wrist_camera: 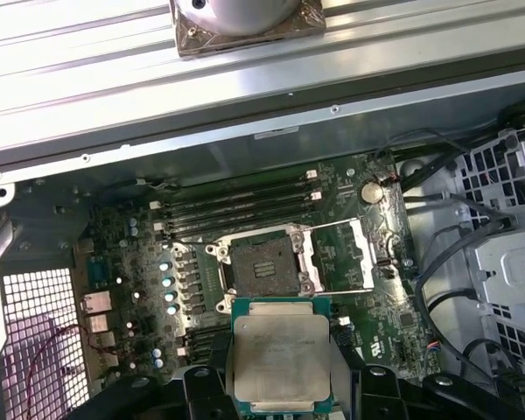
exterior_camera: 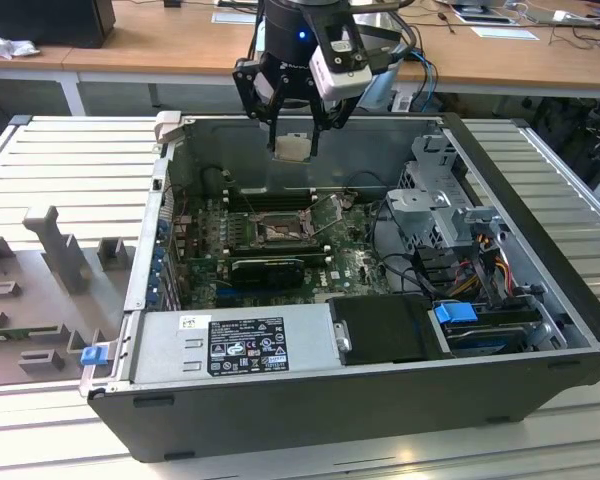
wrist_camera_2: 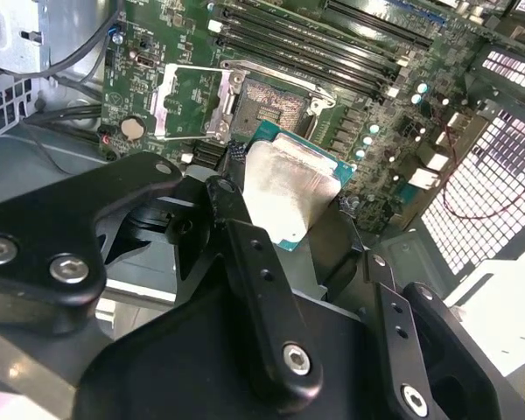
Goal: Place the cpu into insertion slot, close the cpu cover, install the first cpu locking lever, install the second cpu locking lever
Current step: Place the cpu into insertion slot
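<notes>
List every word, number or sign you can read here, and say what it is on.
Nothing reads clearly.
Power supply label: dense print, too small to read.
Small white sticker: too small.
Circuit board markings: white marks, blurred.
cpu top: no legible marking.

pincer (exterior_camera: 294,138): black, closed on the cpu (exterior_camera: 292,148), high over the open computer case (exterior_camera: 540,290)
cpu: small, flat, pale, held between the fingers
insertion slot (exterior_camera: 278,232): dark square down on the green board (exterior_camera: 352,262), below the pincer
computer case: black, lying on its side
</notes>
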Motion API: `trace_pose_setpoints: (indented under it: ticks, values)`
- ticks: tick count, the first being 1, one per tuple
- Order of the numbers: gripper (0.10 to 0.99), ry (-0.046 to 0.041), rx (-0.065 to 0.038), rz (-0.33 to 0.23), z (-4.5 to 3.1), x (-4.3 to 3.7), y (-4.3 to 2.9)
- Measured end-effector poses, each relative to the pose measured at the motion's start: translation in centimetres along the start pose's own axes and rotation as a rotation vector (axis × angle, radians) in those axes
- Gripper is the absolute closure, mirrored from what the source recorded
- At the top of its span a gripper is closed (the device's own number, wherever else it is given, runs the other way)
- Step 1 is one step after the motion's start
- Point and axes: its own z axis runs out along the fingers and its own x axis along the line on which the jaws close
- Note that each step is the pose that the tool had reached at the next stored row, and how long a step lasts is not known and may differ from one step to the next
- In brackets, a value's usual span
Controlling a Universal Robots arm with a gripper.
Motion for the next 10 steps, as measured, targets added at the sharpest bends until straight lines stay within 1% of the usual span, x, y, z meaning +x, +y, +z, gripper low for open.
trace_pose_setpoints:
  ticks: [10]
  values:
    - [0.557, -0.0025, -0.001, 0.028, 0.0, 0.0, 0.0]
